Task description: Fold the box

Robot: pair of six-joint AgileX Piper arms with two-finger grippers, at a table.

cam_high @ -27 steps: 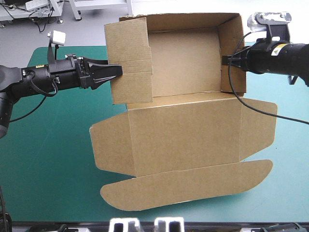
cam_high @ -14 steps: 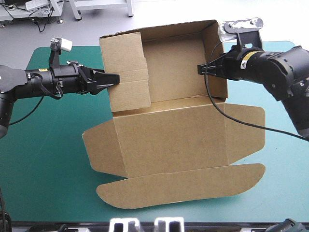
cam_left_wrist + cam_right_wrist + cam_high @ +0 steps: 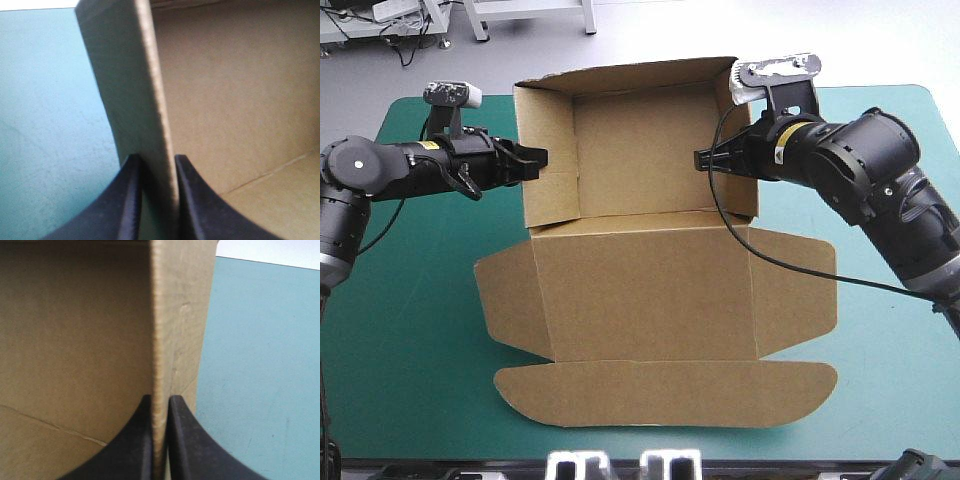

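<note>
From above, the box (image 3: 650, 250) was seen at the middle of the worktop (image 3: 410, 330), raised as an open tray toward the far edge, with the lid (image 3: 650, 300) laid flat toward the near edge. In the left wrist view, the left wall (image 3: 135, 100) was pinched by the nearly closed left gripper (image 3: 156, 167). In the right wrist view, the right wall (image 3: 175, 315) was clamped likewise by the right gripper (image 3: 160, 405).

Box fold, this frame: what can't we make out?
- High view: whether the box tray's floor rests on the teal-green cover. The board itself hides it.
- High view: the right claw pad contact. It is too small and dark to judge.
- Left wrist view: the lid's front flap. It is out of frame, and the gripped wall in the left claw takes up only a strip of the picture.
- Right wrist view: the front flap is out of frame here too.
</note>
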